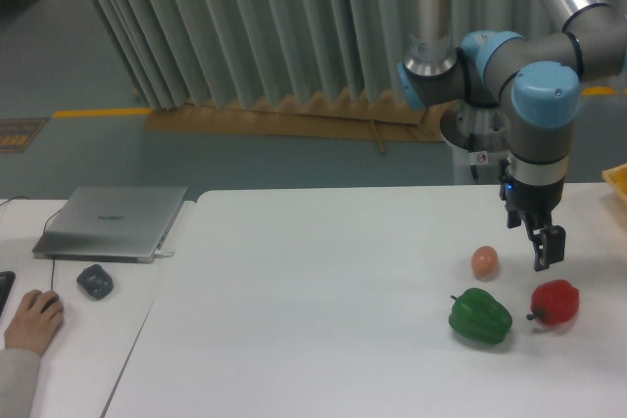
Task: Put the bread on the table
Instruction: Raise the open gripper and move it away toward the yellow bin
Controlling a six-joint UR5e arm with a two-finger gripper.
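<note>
No bread shows in this view; it is hidden or out of frame. The white table [323, 310] fills the lower middle and right. My gripper [534, 242] hangs pointing down over the table's right side, just above and right of a small peach-orange ball [485, 261]. Its dark fingers [549, 247] stand apart with nothing between them.
A green bell pepper [480, 316] and a red bell pepper [554, 301] lie on the table below the gripper. The corner of a yellow object [617, 181] pokes in at the right edge. On the left desk are a grey laptop [113, 222], a dark mouse [95, 281] and a person's hand [34, 320].
</note>
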